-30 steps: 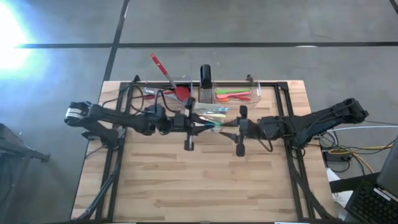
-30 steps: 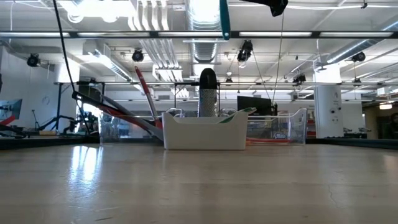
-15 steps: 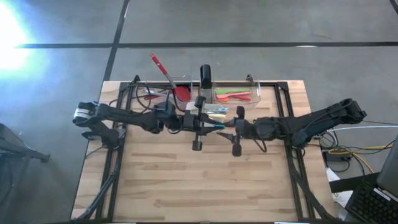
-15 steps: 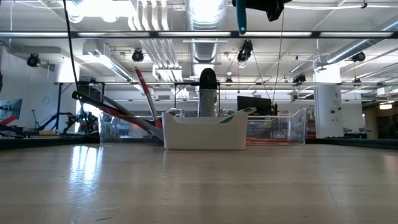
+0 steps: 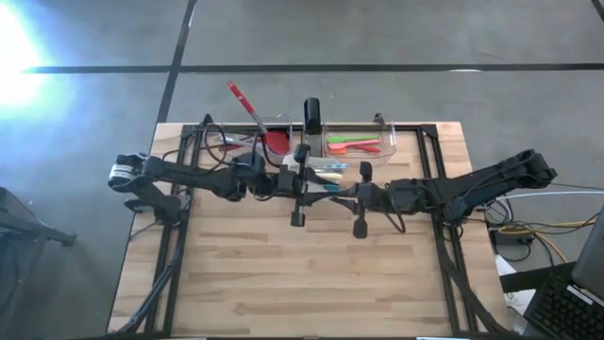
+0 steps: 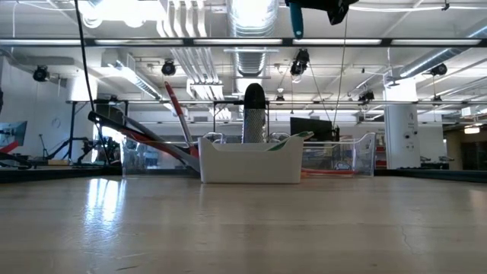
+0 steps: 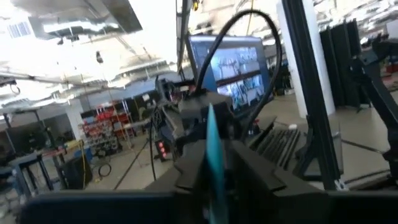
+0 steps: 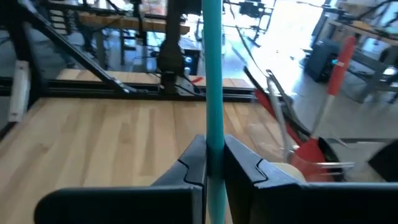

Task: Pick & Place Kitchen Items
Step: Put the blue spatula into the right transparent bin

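Overhead, both claws meet above the table (image 5: 283, 283), their fingertips hard to make out. Closer, the right claw (image 8: 213, 163) is pinched on a teal spoon (image 8: 212, 81); the left claw (image 7: 214, 163) has the same spoon between its fingers, grip unclear. Wooden table, grey floor, open workshop with ceiling ducts behind. Two clear bins (image 5: 359, 142) and one white dish (image 6: 249, 164) hold other utensils; a red spatula (image 5: 253, 115) leans out.
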